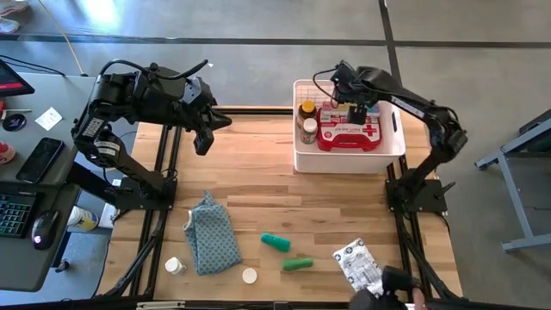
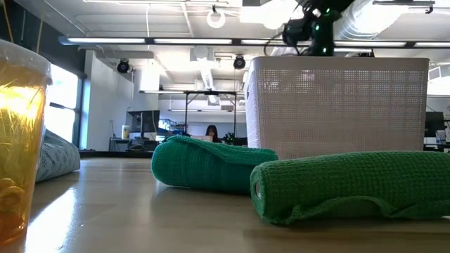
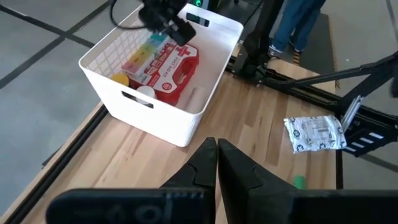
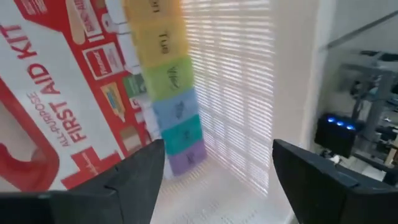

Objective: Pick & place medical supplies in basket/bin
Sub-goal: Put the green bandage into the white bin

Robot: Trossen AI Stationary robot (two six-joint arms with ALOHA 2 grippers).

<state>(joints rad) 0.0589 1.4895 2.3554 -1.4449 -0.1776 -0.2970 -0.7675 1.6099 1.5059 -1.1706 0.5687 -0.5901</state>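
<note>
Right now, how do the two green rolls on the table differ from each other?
In the high view, the teal green roll is a bluer, darker green; the bright green roll is lighter. The teal green roll lies nearer the white bin and the patterned cloth; the bright green roll lies nearer the silver-white packet. Both lie on their sides on the table, apart from each other, not yet binned.

Table (image 1: 344, 207): pale wood planks, smooth, light sheen. Bin (image 2: 337, 105): white plastic, slotted lattice walls, matt. First-aid case (image 4: 56, 106): glossy red w/ printed label. Pill organizer (image 4: 171, 93): translucent coloured plastic, smooth. Green rolls (image 2: 351, 186): woven fabric, rough, crinkled. Cloth (image 1: 211, 237): soft patterned textile. Packet (image 3: 314, 134): crinkly, shiny wrap. Amber bottle (image 2: 17, 140): clear glossy plastic.
</note>
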